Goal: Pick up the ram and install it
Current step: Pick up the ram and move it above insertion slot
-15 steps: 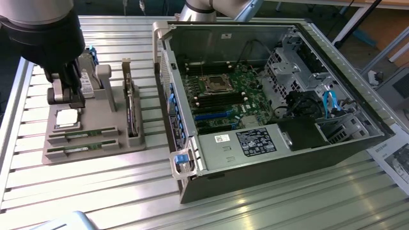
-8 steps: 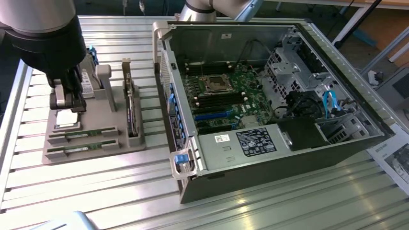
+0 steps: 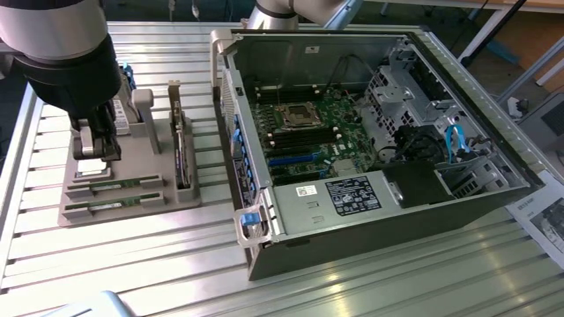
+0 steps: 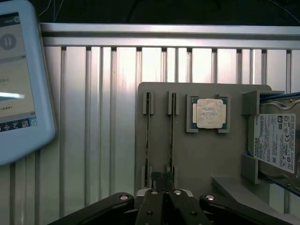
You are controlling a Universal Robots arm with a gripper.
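My claw (image 4: 162,180) is pinched shut with nothing between its fingers. It hangs low over the grey holder (image 4: 201,159), which lies on the slatted table (image 4: 93,122). One ram stick (image 4: 172,136) sits in its slot just beside the silver processor chip (image 4: 209,113). The second ram stick (image 4: 147,136) lies parallel in the next slot, nearer the holder's edge. My fingertips are over one end of the two slots, and I cannot tell which stick is closer. The open computer case (image 3: 352,218) stands well apart at the exterior view's right.
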